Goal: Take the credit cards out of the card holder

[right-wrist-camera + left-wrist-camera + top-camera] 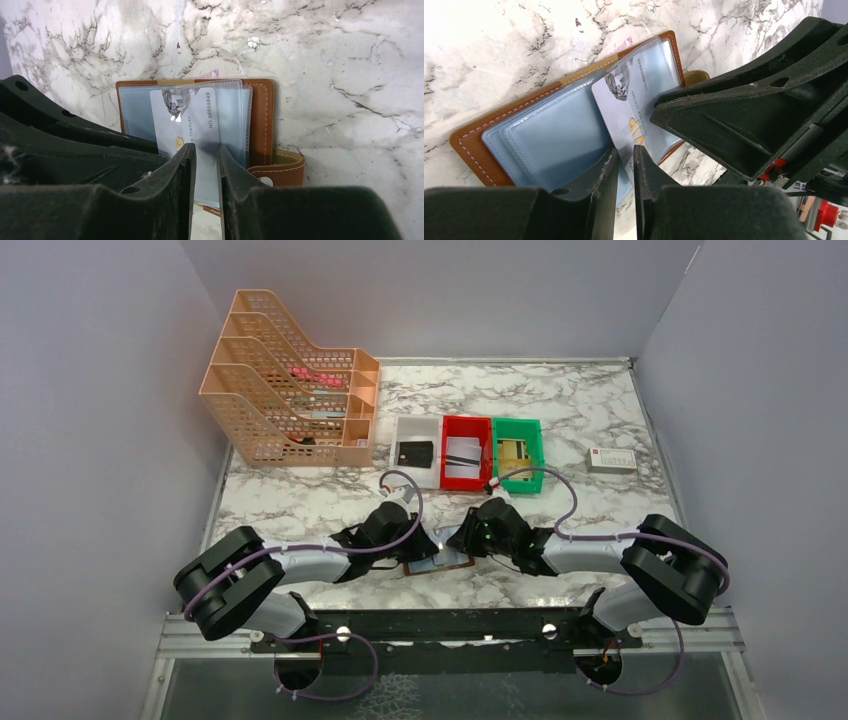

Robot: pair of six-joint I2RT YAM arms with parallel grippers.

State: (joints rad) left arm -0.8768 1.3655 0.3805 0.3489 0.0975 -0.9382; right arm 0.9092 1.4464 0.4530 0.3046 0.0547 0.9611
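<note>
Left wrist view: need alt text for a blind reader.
A silver card sticks partway out of a clear blue sleeve in the open brown card holder on a marble table. The left gripper sits nearly closed at the card's near edge; the right gripper reaches in from the right, tip on the sleeve.

Bright, even overhead light fills the top view. The two white-and-black arms (300, 565) throw only soft, short shadows on the white grey-veined marble bench (600, 410), and the grey walls (100, 390) lean outward towards the frame edges. In the left wrist view the bench burns out to plain white at upper left. The pale blue clear plastic sleeves (554, 135) carry a dull sheen. The black end effector fingers (589, 200) at the bottom are dark and blurred.
</note>
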